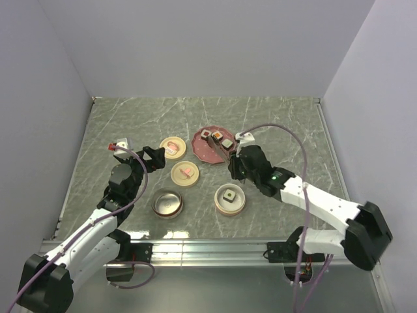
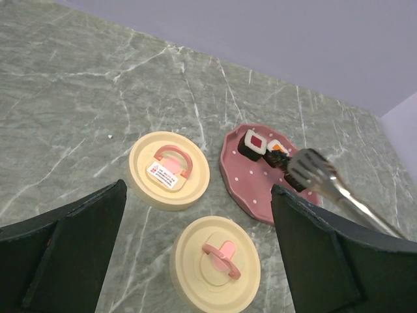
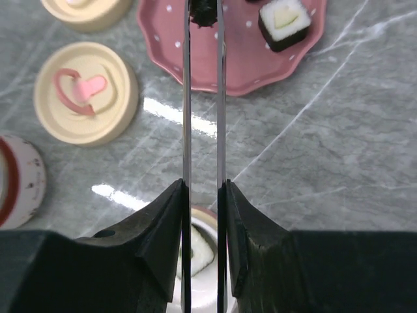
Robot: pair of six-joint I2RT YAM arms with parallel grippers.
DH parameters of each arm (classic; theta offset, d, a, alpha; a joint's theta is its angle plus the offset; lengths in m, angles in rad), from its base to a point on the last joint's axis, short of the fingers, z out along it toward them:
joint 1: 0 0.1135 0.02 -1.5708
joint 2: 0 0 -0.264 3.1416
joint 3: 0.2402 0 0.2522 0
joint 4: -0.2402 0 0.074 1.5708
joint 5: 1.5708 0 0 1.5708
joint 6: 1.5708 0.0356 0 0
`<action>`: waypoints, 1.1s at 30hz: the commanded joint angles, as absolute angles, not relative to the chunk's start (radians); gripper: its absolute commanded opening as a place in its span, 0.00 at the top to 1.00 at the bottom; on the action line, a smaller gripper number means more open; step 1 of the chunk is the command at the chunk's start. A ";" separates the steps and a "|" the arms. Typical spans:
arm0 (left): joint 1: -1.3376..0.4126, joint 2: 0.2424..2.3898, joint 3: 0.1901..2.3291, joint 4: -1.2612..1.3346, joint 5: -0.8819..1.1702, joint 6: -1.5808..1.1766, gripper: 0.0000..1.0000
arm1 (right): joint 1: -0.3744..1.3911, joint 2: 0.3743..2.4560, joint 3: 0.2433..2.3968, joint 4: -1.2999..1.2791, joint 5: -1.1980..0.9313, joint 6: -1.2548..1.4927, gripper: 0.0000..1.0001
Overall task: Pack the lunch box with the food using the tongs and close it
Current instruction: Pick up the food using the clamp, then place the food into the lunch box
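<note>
From above, the left arm stretches forward, left of the pink plate. The left jaws stand wide apart above the surface and hold nothing. The right arm bends in from the right. The right jaws sit on the plate's near side, clamped on the tongs, whose tips reach onto the plate. Three sushi pieces line its far side. One cream lid lies left of the plate, and nearer than the plate lie another cream lid and two open round boxes. The left box looks shiny inside, and the right box holds one pale-topped piece.

The left wrist view has the spread jaws framing both lids, the plate and the tongs' flat tip.

The right wrist view shows black fingers squeezing the tongs, with a dark piece between the tips on the plate.
</note>
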State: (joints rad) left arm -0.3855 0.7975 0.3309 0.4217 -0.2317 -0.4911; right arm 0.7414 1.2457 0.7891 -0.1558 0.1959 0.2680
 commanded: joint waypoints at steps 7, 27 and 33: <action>-0.382 0.779 0.339 0.456 -0.230 -0.489 0.00 | 0.906 1.040 0.739 -0.231 0.392 0.382 0.95; -0.380 0.747 0.328 0.448 -0.215 -0.500 0.00 | 1.518 0.770 0.758 -1.033 0.850 1.136 0.97; -0.382 0.753 0.328 0.453 -0.210 -0.497 0.00 | 1.716 0.808 0.802 -1.319 0.908 1.509 0.97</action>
State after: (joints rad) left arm -0.3851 0.7609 0.3309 0.4213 -0.2283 -0.4919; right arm 1.6451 0.8032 0.7380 -1.1015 0.8051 1.2232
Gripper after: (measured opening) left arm 0.995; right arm 0.350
